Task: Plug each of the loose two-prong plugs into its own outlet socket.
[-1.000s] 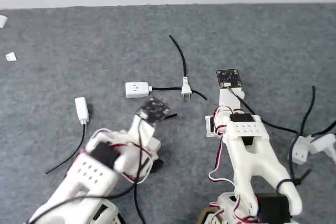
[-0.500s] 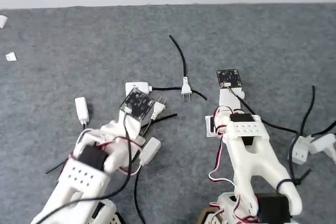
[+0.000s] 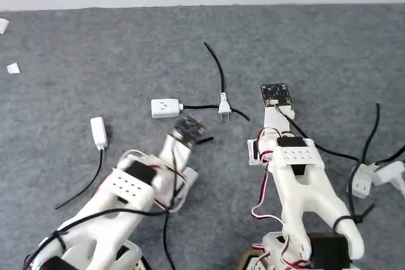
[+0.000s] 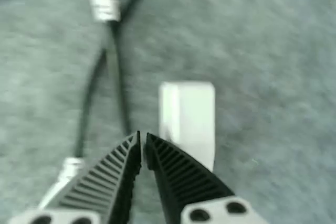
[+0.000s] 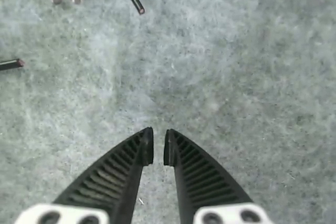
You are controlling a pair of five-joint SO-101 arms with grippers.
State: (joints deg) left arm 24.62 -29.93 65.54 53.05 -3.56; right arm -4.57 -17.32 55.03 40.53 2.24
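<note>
Your left gripper point(image 4: 142, 141) is hovering with fingers closed on nothing, just beside the outlet socket point(image 3: 166, 107); your right gripper point(image 5: 158, 148) (also closed, empty) is hanging near the two-prong plug point(image 3: 223, 107).

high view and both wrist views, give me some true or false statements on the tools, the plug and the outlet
1. The left tool is shut with nothing between its fingers. True.
2. The right tool is gripping something. False: it is shut on nothing, above bare carpet.
3. The plug is seated in the white outlet socket. False: it lies apart from the socket on the carpet, with its prongs bare.
4. A black cable leaves the white outlet socket on the side towards the plug. True.
</note>
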